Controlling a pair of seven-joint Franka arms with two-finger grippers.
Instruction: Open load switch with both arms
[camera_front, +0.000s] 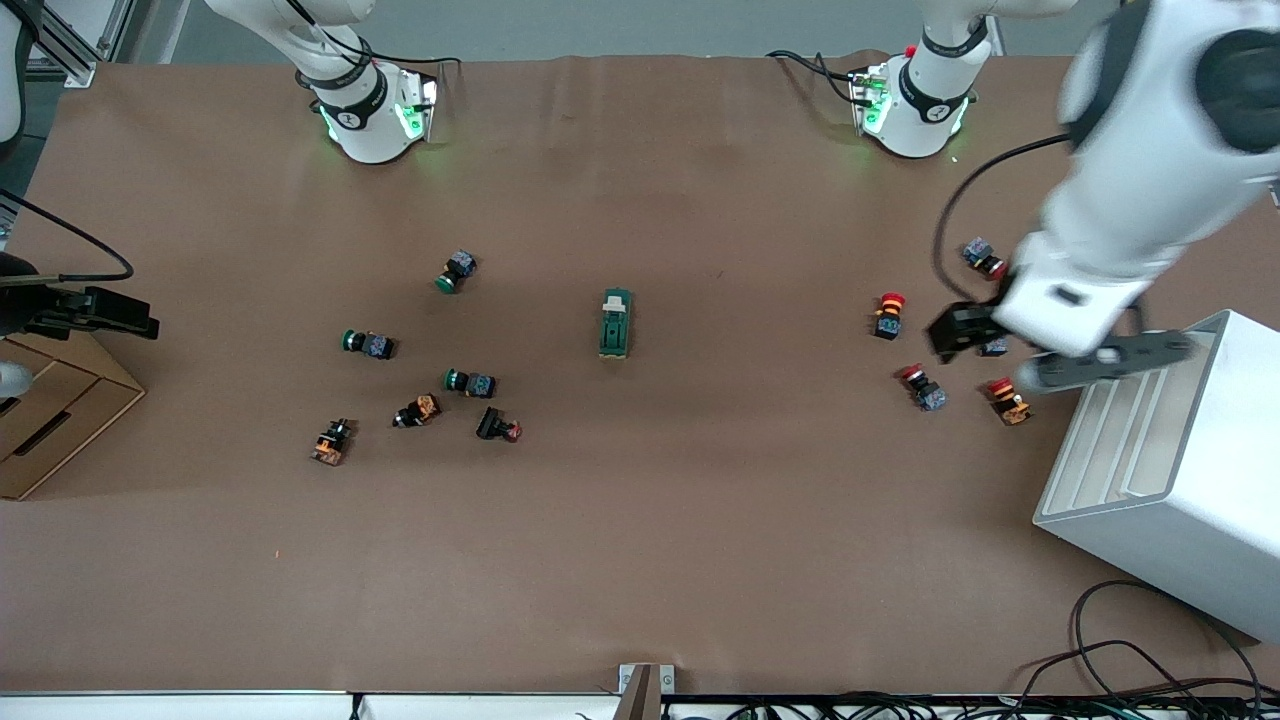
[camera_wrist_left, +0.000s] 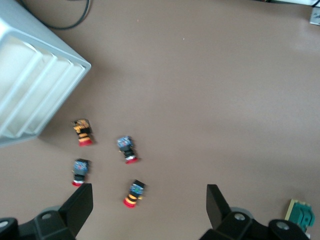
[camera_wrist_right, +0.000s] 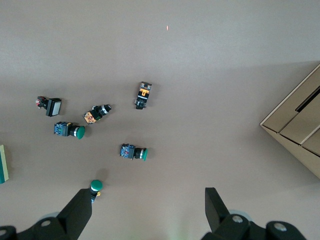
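The load switch (camera_front: 615, 323), a narrow dark-green block with a white tab at its end nearer the arm bases, lies flat at the middle of the table. Only its edge shows in the left wrist view (camera_wrist_left: 301, 214) and in the right wrist view (camera_wrist_right: 2, 165). My left gripper (camera_front: 962, 330) hangs open and holds nothing. It is over the red-capped push buttons (camera_front: 888, 315) toward the left arm's end, well away from the switch (camera_wrist_left: 148, 205). My right gripper (camera_front: 118, 314) is open and holds nothing, up over the table's edge at the right arm's end (camera_wrist_right: 147, 210).
Several green-capped and black push buttons (camera_front: 470, 383) lie between the switch and the right arm's end. A white ribbed box (camera_front: 1170, 460) stands beside the red buttons. A cardboard box (camera_front: 50, 410) sits at the right arm's end. Cables (camera_front: 1130, 650) trail near the front edge.
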